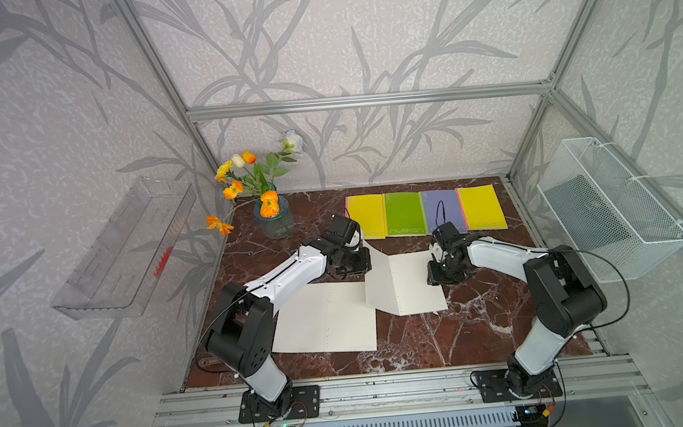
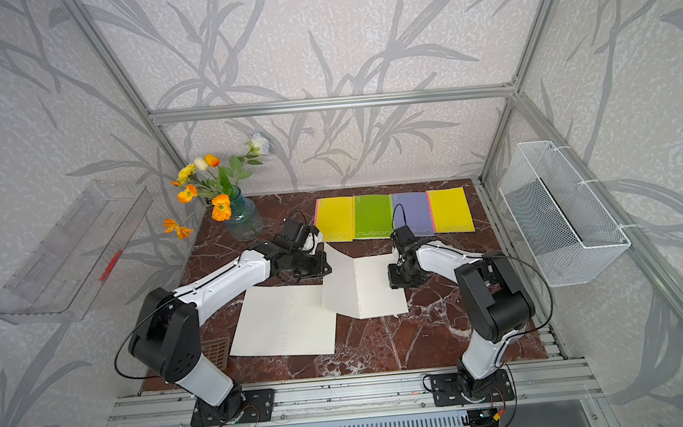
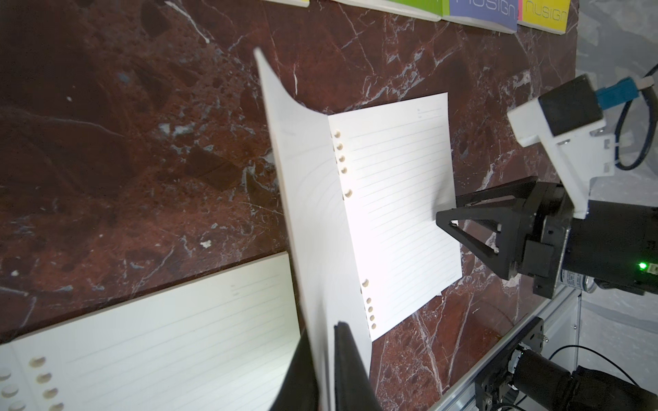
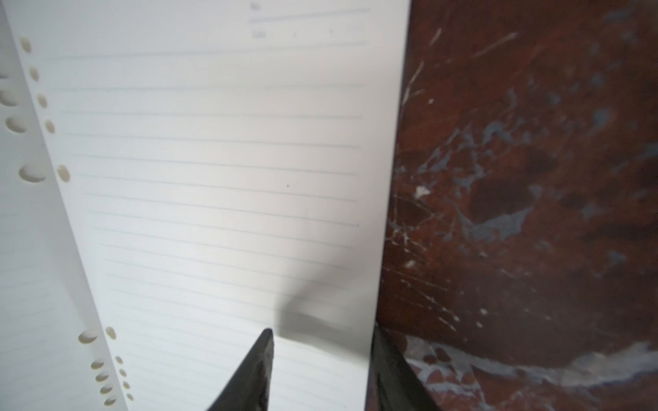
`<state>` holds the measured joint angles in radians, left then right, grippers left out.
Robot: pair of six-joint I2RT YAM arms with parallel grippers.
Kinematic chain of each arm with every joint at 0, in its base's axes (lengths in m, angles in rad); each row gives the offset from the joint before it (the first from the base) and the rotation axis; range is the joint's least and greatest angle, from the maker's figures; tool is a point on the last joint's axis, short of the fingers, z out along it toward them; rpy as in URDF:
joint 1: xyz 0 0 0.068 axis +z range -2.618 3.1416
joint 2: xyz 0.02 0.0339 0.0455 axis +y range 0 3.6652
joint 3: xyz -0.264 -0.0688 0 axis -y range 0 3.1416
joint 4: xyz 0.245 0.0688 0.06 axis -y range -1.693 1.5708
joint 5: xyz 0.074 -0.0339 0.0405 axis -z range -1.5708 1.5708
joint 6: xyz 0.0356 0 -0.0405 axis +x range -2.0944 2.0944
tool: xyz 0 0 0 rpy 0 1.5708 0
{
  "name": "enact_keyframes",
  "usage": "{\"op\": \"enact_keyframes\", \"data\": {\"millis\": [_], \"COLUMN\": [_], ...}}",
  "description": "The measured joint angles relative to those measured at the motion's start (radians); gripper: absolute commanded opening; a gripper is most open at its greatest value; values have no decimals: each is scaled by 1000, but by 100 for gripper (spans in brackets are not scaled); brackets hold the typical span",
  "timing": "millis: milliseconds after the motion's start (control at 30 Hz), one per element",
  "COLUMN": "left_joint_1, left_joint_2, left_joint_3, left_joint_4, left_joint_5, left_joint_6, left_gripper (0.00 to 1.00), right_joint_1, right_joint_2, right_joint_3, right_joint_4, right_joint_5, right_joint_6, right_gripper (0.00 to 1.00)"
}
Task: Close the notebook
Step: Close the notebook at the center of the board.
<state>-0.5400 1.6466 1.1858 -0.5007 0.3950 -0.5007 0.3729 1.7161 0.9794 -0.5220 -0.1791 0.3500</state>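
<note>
Two grips you log: left jaws clamp the raised leaf (image 3: 313, 213) of the notebook (image 1: 395, 285) for folding; right jaws, parted, seemingly steady its flat page (image 3: 398, 213).

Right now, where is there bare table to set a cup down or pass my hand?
Widest bare marble: front right, bordered by the half-closed notebook, the flat open notebook, the right arm and the front rail. A smaller patch: between the vase and left arm. Crowded: mid-table, where left hand and right hand flank that notebook, and the back row of closed notebooks.
</note>
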Motion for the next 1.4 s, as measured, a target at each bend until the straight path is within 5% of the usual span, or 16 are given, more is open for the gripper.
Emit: {"op": "enact_keyframes", "data": {"millis": [767, 1400], "left_joint_1": [-136, -174], "left_joint_2": [-5, 65], "left_joint_3": [77, 9], "left_joint_4": [173, 537], "left_joint_5": [71, 135], "left_joint_6": [-100, -182], "left_gripper": [30, 33], "right_joint_1": [-6, -107], "right_joint_2": [-35, -278], "right_joint_3": [-6, -6], "right_joint_4": [-3, -101], "right_joint_5": [-24, -15], "right_joint_6": [-1, -15], "right_gripper": [46, 50]}}
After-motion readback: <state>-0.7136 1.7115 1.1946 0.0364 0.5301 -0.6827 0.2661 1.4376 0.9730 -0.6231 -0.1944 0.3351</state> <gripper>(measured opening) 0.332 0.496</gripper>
